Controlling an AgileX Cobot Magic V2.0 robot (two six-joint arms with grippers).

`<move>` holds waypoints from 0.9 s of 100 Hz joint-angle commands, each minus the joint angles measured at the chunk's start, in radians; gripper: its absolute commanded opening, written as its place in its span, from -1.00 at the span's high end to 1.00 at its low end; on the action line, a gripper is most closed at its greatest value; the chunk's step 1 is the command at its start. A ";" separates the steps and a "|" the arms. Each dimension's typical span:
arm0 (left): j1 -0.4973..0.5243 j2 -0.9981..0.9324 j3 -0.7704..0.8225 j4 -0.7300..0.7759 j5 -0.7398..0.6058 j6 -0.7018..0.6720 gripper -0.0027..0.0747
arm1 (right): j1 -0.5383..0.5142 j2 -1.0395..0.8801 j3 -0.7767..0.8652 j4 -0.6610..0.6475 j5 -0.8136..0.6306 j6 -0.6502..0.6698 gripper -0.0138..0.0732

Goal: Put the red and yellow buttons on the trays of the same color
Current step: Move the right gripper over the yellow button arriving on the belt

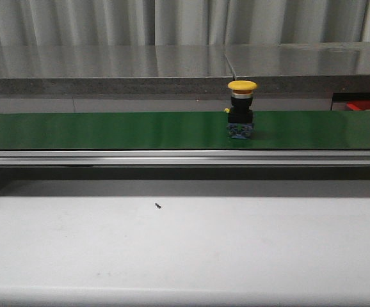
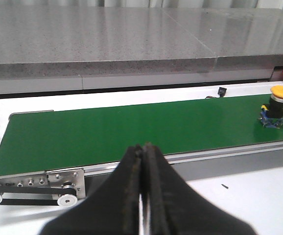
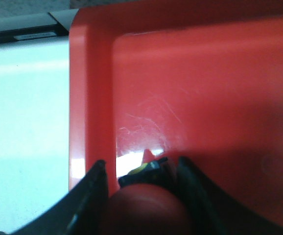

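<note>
Front view: yellow button [image 1: 242,109] standing upright on the green conveyor belt [image 1: 108,130], a touch toward three o'clock from the frame's middle, mushroom cap up, black body and bluish base below. No arms in this shot except a small dark bit of the right one at the right edge. Down on the white table [image 1: 185,249] at about seven o'clock from the button, a tiny dark speck [image 1: 157,206] (too small to identify). Over at three o'clock, just a sliver of the red tray [image 1: 367,103], cut off by the frame edge and tucked behind the belt.

Left wrist view: left gripper [image 2: 143,196] pressed fully together, fingers [image 2: 130,191] touching along their length, nothing between them. Hovering short of the belt's near rail, well apart from the same yellow button [image 2: 276,105] out at two o'clock. Small dark part [image 2: 222,91] beyond the belt, hard to make out; another bluish object clipped at the nine o'clock edge.

Right wrist view: right gripper [image 3: 139,188] above the red tray [image 3: 205,98], jaws parted around a red button [image 3: 149,210], its rounded red cap blurred and cropped by the frame. Fingers flanking it closely on both sides; actual contact hard to confirm, so grip not certain. Dark housing with a yellowish fleck just past the cap.
</note>
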State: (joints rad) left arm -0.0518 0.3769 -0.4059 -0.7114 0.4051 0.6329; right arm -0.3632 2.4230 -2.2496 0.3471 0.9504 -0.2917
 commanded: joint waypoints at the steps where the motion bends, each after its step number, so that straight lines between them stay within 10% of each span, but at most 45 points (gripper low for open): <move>1: -0.007 0.005 -0.027 -0.031 -0.050 0.002 0.98 | -0.002 -0.070 -0.036 0.024 -0.033 -0.018 -0.11; 62: -0.007 0.005 -0.027 -0.031 -0.050 0.002 0.98 | -0.003 -0.144 -0.039 0.024 -0.087 -0.017 -0.26; 90: -0.007 0.005 -0.027 -0.031 -0.050 0.002 0.98 | -0.003 -0.308 -0.049 0.018 0.142 -0.032 -0.26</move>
State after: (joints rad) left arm -0.0518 0.3769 -0.4059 -0.7114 0.4051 0.6329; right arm -0.3632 2.2416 -2.2649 0.3484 1.0370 -0.3088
